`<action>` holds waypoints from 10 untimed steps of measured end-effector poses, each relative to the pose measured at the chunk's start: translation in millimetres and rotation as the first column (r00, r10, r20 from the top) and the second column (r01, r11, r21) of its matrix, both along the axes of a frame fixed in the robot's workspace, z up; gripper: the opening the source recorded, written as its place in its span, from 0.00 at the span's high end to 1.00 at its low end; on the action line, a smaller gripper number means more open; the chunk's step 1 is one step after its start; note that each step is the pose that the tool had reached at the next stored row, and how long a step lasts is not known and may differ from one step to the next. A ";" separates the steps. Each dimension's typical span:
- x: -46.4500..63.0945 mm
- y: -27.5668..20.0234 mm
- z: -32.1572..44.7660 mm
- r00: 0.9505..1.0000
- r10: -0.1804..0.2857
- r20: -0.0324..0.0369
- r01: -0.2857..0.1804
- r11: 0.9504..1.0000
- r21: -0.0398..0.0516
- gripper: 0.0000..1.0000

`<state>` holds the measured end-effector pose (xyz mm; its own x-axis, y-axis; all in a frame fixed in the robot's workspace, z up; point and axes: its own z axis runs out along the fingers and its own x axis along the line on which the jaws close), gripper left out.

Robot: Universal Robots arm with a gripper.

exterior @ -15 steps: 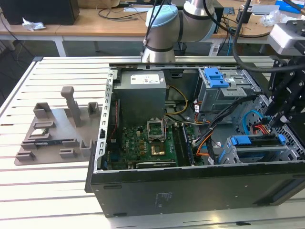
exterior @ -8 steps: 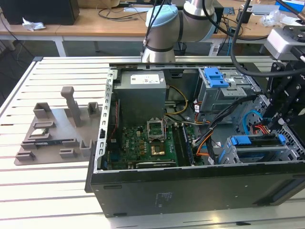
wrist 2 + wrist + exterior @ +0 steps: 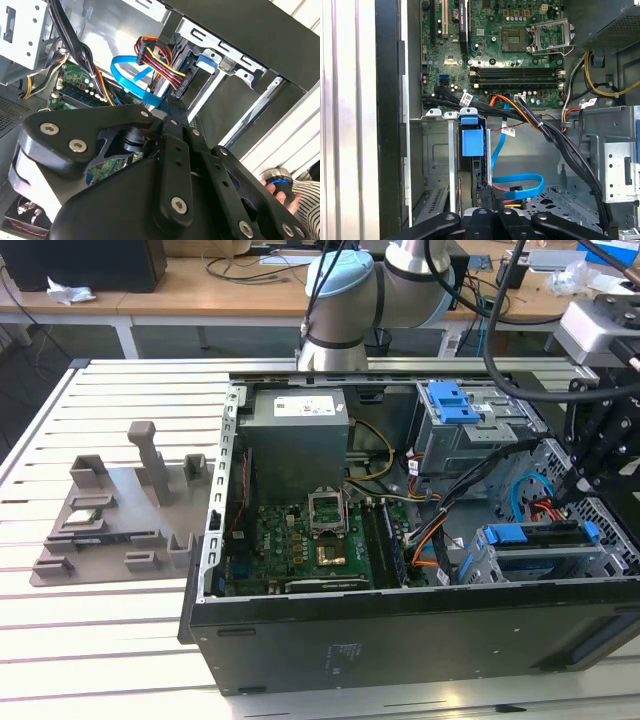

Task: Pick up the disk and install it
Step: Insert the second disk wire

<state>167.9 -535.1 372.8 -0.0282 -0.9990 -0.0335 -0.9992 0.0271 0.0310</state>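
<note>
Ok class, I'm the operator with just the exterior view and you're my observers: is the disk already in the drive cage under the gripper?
Observer: In the first wrist view the disk stands edge-on in a slot of the drive cage, with its blue bracket tab toward the motherboard.
Operator: Any cables near it?
Observer: Yes, a flat blue data cable loops right beside that slot.
Operator: And at the gripper?
Observer: In the second wrist view a power connector with red, yellow and black wires sits just beyond the gripper.
</note>
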 end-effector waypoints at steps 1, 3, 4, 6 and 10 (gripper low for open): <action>-0.9 -1.8 -0.1 1.000 0.000 0.000 0.000 1.000 0.000 0.90; -3.1 -9.2 -0.3 1.000 0.000 0.000 0.000 1.000 -0.004 0.90; -3.4 -12.1 -0.7 1.000 0.000 0.000 0.000 1.000 -0.005 0.90; -3.5 -16.4 -4.9 1.000 0.000 0.000 0.000 1.000 -0.005 0.90; -4.4 -17.4 -12.8 1.000 0.000 -0.001 0.000 1.000 -0.005 0.90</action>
<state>163.6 -552.5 360.0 -0.0280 -0.9992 -0.0285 -0.9991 0.0271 0.0323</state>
